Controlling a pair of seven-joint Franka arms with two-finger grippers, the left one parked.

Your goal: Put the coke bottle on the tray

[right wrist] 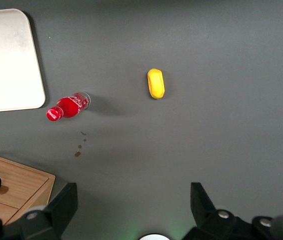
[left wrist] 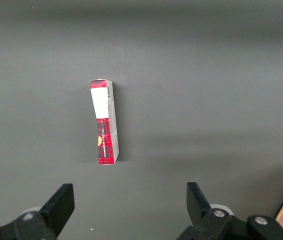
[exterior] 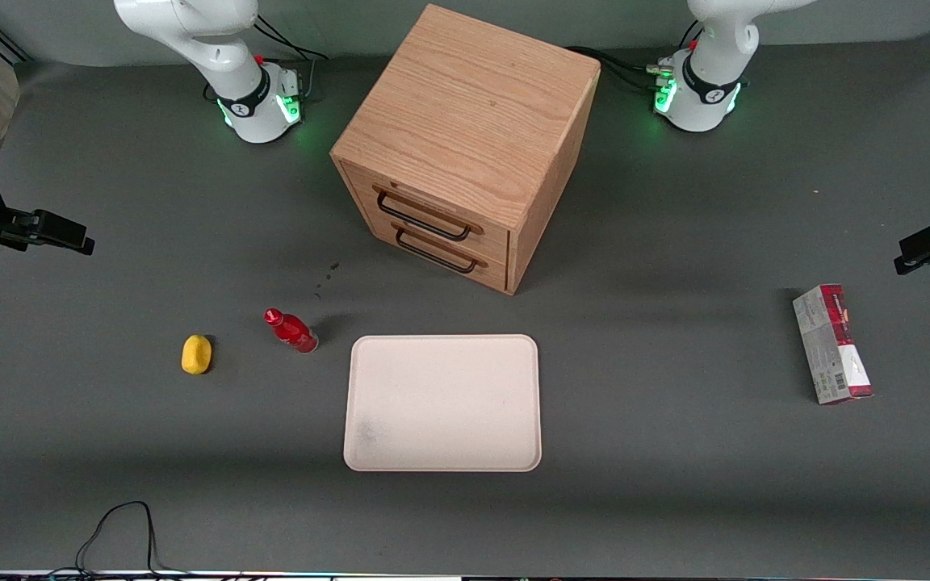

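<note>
The coke bottle (exterior: pixel 291 331), small and all red with a red cap, rests on the grey table just off a corner of the tray (exterior: pixel 442 402), toward the working arm's end. The tray is a flat cream-pink rectangle with nothing on it, lying in front of the drawer cabinet. My right gripper (exterior: pixel 77 240) hangs at the working arm's end of the table, well away from the bottle. In the right wrist view its fingers (right wrist: pixel 66 200) stand wide apart and open, holding nothing, with the bottle (right wrist: pixel 69 106) and the tray's corner (right wrist: pixel 6 60) some way off.
A yellow lump (exterior: pixel 197 354) (right wrist: pixel 156 83) lies beside the bottle, toward the working arm's end. A wooden two-drawer cabinet (exterior: pixel 465 145) stands farther from the front camera than the tray. A red-and-grey carton (exterior: pixel 832 343) (left wrist: pixel 104 122) lies toward the parked arm's end.
</note>
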